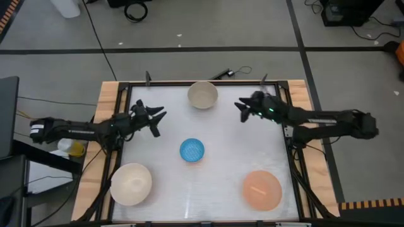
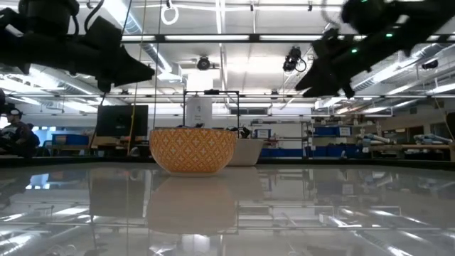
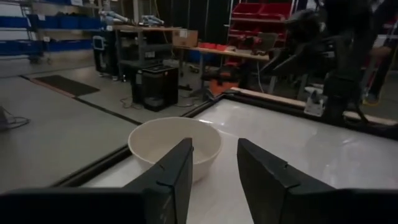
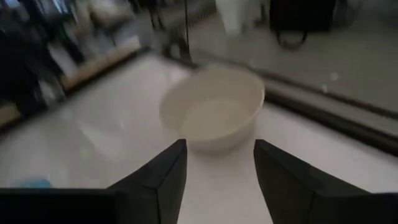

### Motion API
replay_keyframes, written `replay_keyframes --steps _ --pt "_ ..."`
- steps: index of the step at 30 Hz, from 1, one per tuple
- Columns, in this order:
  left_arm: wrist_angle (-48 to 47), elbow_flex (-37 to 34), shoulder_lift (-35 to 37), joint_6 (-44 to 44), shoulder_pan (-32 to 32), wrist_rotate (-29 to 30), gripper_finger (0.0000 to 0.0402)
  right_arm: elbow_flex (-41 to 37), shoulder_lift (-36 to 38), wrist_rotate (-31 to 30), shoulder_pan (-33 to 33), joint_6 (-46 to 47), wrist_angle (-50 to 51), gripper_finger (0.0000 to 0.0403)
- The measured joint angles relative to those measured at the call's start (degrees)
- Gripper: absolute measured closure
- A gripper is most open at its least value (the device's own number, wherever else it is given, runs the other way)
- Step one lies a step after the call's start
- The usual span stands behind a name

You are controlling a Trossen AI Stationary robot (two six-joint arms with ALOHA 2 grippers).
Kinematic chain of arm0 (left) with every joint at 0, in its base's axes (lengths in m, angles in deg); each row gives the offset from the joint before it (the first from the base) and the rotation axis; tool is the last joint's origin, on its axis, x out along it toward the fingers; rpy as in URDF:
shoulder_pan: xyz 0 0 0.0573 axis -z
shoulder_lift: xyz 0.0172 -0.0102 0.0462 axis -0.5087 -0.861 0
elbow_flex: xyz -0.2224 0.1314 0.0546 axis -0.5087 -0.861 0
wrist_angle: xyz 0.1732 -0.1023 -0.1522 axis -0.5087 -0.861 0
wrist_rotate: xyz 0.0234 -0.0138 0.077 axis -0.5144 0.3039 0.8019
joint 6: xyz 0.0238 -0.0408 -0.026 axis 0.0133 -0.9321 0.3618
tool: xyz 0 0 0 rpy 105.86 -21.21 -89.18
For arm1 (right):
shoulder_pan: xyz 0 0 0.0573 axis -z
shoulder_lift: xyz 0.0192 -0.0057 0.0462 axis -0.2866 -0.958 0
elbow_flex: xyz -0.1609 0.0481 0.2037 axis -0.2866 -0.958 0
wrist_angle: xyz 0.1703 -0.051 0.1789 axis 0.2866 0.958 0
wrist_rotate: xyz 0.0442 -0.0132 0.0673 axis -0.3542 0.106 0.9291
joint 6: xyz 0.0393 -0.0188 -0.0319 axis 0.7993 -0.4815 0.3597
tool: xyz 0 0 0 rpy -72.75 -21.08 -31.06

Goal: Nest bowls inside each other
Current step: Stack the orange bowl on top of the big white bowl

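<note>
Four bowls are spread apart on the worktop (image 1: 158, 189), none nested yet. The cream bowl (image 1: 202, 94) sits upright between the two pincers, just ahead of each. The left pincer (image 1: 156, 120) is held above the surface with its fingers parted and nothing between them; the right pincer (image 1: 243, 108) is likewise parted and empty, aimed at the same bowl from the other side. The blue bowl (image 1: 192, 150) lies nearer the left pincer, off to its side and well short of reach. The white bowl (image 1: 131, 183) is found behind and beside the left pincer, the peach bowl (image 1: 262, 189) behind and beside the right one, both well apart from everything else.

These bowls are judged to be thin, stiff plastic: light, smooth, likely to skid on the glossy worktop if pushed from the side. A hold is best taken on the rim, one finger inside the wall and one outside, as the body looks too wide to be spanned. Little squeeze should be needed.
</note>
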Motion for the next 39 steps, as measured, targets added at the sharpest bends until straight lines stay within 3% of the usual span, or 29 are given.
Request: replay_keyframes --steps 6,9,12,15,19,23,28,32,39 --pt "-0.6 0.7 -2.0 0.9 1.6 -2.6 0.0271 11.9 -15.7 12.4 -0.7 -5.9 4.6 0.0208" --pt "-1.3 1.0 -2.0 -0.5 3.0 -9.6 0.0271 17.2 -21.5 19.9 -3.3 -8.5 4.7 0.0209" --pt "-7.2 3.4 -2.0 -1.9 4.8 -15.4 0.0271 22.2 -25.8 20.8 -5.9 -8.6 6.1 0.0209" --pt "-17.6 7.1 -2.0 -1.9 6.7 -16.5 0.0271 26.7 -29.2 21.2 -7.9 -8.2 11.7 0.0209" --pt "-25.8 10.0 -2.0 -1.9 9.0 -16.5 0.0271 31.9 -32.3 22.3 -10.7 -6.8 26.2 0.0209" --pt "-25.0 10.1 -2.0 0.2 10.6 -16.5 0.0271 35.1 -32.8 22.2 -14.2 -5.3 44.6 0.0209" --pt "-21.4 10.1 -2.0 -0.5 11.1 -16.4 0.0271 35.6 -28.2 18.9 -20.8 1.6 64.0 0.0210" --pt "-19.6 10.1 -3.0 -1.5 12.8 -16.5 0.0271 33.8 -24.6 18.6 -27.7 9.6 69.8 0.0212" --pt "-12.9 10.1 -8.7 -3.9 16.2 -17.1 0.0271 30.8 -21.4 18.7 -39.2 15.8 69.6 0.0212"
